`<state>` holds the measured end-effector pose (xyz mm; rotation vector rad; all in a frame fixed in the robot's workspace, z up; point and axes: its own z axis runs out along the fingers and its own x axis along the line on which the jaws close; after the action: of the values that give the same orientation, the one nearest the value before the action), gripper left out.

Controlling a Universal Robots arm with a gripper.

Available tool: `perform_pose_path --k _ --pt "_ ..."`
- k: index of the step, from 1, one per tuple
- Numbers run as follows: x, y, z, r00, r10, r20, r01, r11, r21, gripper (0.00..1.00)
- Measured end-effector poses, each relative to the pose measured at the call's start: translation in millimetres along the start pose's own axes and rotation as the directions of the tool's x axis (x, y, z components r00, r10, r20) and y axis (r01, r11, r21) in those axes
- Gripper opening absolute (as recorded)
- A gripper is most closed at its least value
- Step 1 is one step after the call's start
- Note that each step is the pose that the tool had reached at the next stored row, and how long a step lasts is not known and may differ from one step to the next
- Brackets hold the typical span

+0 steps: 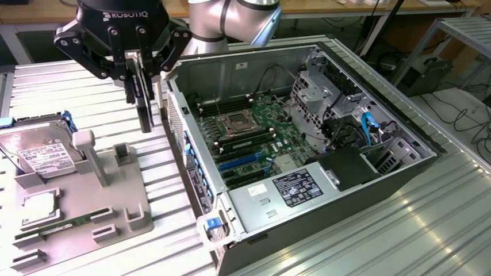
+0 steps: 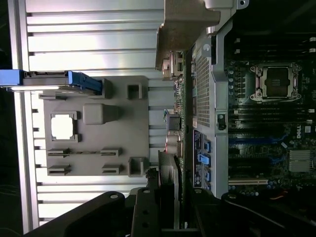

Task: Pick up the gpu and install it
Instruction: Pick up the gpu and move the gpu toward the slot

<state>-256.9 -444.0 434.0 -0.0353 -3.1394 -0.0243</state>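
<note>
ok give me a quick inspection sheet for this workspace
surface: ribbed metal table with a grey fixture tray on it
job's things: gpu hanging edge-on between the tray and the open computer case; not yet seated on the motherboard
clutter: hard drive, processor chip and RAM stick in the tray
grippers: gripper shut on the gpu's upper end
cables: blue cable inside the case; black cables on the floor at the exterior view's right
surroundings: wooden bench behind, metal rack beside it
</note>
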Motion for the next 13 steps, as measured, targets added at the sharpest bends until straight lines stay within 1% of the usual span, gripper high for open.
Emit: perform_pose_path --k 13 --pt "-9.8 0.2 0.2 1.0000 0.000 0.0000 0.000 1.0000 0.0001 0.28"
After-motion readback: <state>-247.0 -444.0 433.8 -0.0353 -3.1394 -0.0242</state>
